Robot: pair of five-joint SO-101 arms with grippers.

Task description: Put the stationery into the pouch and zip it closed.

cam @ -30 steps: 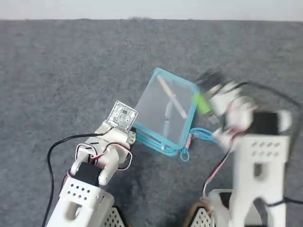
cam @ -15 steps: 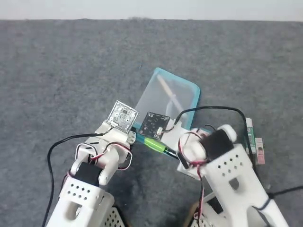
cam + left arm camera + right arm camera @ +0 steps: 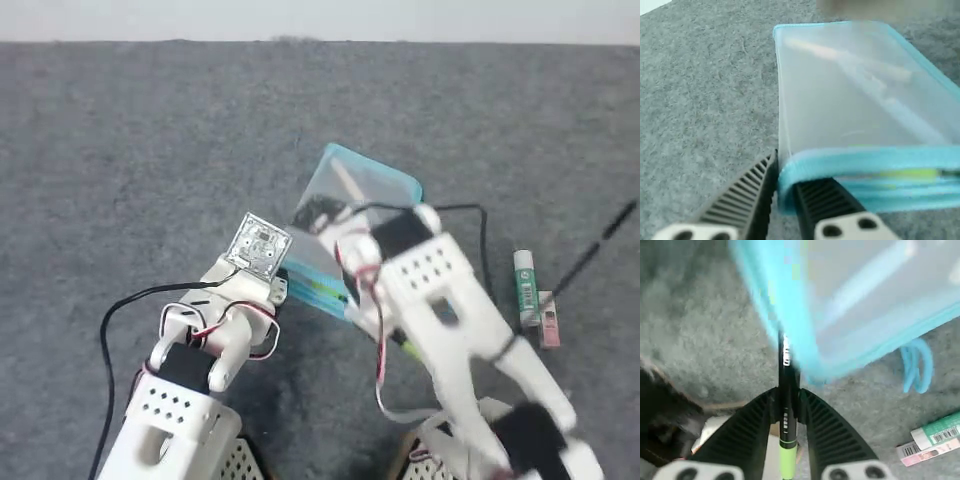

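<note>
At the pouch [image 3: 850, 100] mouth: left gripper [image 3: 785, 172] pinched on the blue zipper edge [image 3: 865, 160], which I judge steadies the opening. Right gripper [image 3: 788, 395] clamps a green-black pen [image 3: 785, 357], its tip at that mouth. Glue stick [image 3: 524, 288] lies apart from the pouch.

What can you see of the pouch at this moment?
The pouch is a flat, translucent, plastic-looking rectangle with rounded corners and light blue zipper trim, lying aslant on the grey mat. Pale pen-like items show through its wall. A blue cord loop lies by the zipper end. The left gripper pinches one corner of the trimmed mouth edge, and the right gripper holds a black-and-green pen with its tip at that mouth.
</note>
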